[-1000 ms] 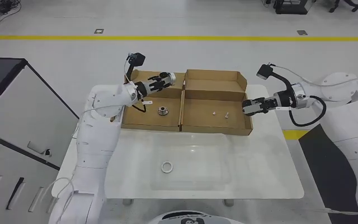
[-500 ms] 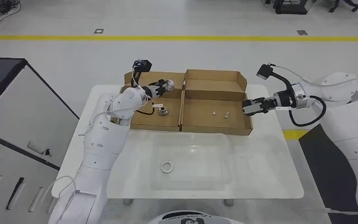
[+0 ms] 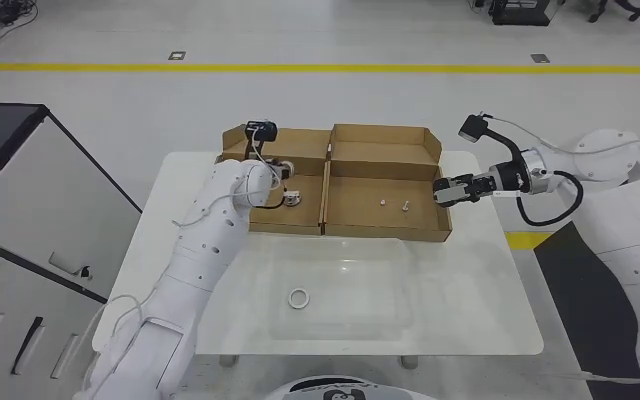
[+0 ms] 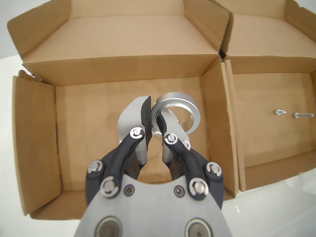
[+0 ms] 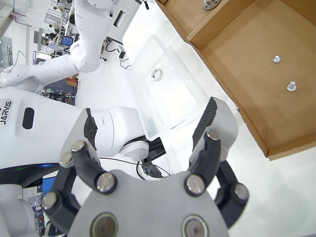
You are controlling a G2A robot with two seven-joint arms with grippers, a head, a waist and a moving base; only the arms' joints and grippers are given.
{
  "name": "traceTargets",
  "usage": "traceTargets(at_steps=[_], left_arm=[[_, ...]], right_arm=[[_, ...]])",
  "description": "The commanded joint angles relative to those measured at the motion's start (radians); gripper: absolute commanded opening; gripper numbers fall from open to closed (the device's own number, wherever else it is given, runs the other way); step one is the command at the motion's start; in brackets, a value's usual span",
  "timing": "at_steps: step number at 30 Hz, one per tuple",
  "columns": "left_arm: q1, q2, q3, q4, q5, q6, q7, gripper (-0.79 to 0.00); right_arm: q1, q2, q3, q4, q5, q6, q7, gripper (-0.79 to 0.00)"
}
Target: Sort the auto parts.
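- Cardboard, plain brown and matte, forms two open boxes set side by side at the far part of the smooth white table (image 3: 480, 300). Their flaps stand up along the far edges.
- My left claw (image 4: 153, 114) hangs over the left box (image 4: 81, 129), almost closed. Its black ribbed pads (image 4: 146, 114) pinch the rim of a metal ring (image 4: 177, 99), one finger outside the band and the other through the hole.
- That ring is a thick, smooth, silvery band with a wide round opening, held clear above the box floor.
- On the left box's floor, below the ring, sits a flange (image 5: 211, 1). It is a shiny round disc with a raised hub, a centre bore and small holes around its edge.
- The right box (image 3: 370, 215) holds a bolt (image 5: 276, 59) and a second bolt (image 5: 291, 86). Both are small and silvery, near each other but not touching.
- My right claw (image 5: 149, 112) is spread wide with nothing between its ridged black pads. It hangs over bare table just beside the right box's right wall.
- A tray (image 3: 360, 290) of clear plastic, shallow and rectangular with rounded corners, lies on the near half of the table.
- A white ring (image 3: 298, 297) lies flat in the tray's left part.
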Motion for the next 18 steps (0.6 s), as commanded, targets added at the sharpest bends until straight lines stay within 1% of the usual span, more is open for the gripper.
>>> traceTargets(at_steps=[1,7,18], left_arm=[[-0.004,-0.001,0.015,0.021,0.043,0.011,0.000,-0.785],[-0.011,-0.002,0.030,0.055,0.094,0.016,-0.021,-0.785],[0.019,0.012,0.010,0.044,0.161,-0.056,-0.096,-0.785]], right_arm=[[0.000,0.000,0.000,0.000,0.000,0.000,0.000,0.000],[0.000,0.000,0.000,0.000,0.000,0.000,0.000,0.000],[0.000,0.000,0.000,0.000,0.000,0.000,0.000,0.000]])
